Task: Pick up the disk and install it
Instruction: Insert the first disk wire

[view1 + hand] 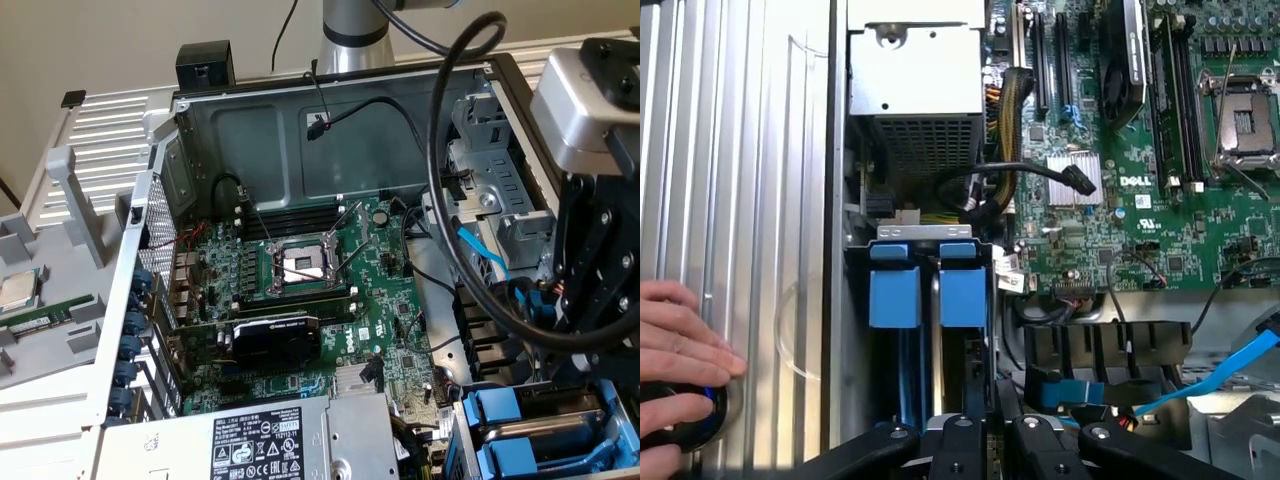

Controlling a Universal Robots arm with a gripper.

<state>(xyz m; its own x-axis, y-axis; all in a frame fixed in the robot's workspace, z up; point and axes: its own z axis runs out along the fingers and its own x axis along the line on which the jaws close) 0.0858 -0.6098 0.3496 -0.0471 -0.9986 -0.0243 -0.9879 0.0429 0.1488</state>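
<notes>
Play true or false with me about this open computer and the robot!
1. The case is open and a green motherboard shows inside. True.
2. A big fan covers the processor socket. False: the socket is bare, with nothing mounted on it.
3. Two blue carriers stand side by side in the drive bay. True.
4. A person's hand rests on the motherboard. False: it is over the ribbed grey panel outside the case.
5. The gripper hangs at the exterior view's left. False: it is at the exterior view's right, near the blue carriers.
</notes>
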